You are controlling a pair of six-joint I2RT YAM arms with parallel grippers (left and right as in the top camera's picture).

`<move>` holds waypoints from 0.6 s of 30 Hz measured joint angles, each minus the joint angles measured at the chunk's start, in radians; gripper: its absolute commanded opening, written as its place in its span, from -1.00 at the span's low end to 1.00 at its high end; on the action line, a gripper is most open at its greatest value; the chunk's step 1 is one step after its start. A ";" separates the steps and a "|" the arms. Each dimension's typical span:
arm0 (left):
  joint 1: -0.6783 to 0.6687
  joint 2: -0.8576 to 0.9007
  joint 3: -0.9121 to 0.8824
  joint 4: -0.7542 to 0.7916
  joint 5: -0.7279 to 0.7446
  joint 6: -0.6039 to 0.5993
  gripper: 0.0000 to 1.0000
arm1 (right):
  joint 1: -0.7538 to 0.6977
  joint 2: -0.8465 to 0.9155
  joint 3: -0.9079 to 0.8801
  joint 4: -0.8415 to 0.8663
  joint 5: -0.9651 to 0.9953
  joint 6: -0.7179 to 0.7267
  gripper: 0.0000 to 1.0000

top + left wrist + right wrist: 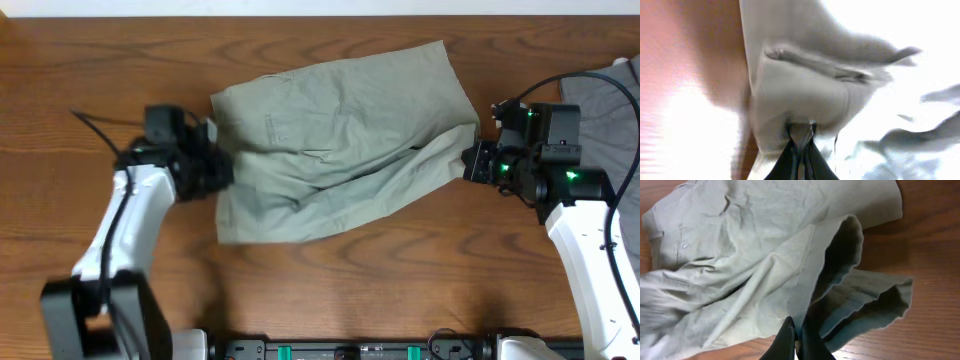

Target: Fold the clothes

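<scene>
Overhead: wrinkled shorts [340,140] lie on the bench [400,290], the left tool [213,152] pinched tight on their left edge, the right tool [471,160] clamped on a leg hem at right.

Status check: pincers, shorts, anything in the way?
Left pincer shut on shorts, left edge. Right pincer shut on a leg hem. Shorts wrinkled, lying between them on table. Grey garment at far right, apart.

free: table [350,290] front strip | blocked: shorts [340,140] centre, grey garment [610,90] far right
</scene>
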 measured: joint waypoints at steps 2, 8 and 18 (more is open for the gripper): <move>0.000 -0.046 0.051 0.014 -0.011 0.010 -0.88 | 0.000 0.000 0.000 0.000 0.000 0.000 -0.95; 0.000 -0.031 0.091 0.094 -0.042 0.032 -0.88 | 0.000 0.000 0.000 0.007 -0.001 0.004 -0.96; -0.007 0.245 0.087 0.283 -0.057 0.060 -0.88 | 0.000 0.000 0.000 0.009 -0.005 0.007 -0.96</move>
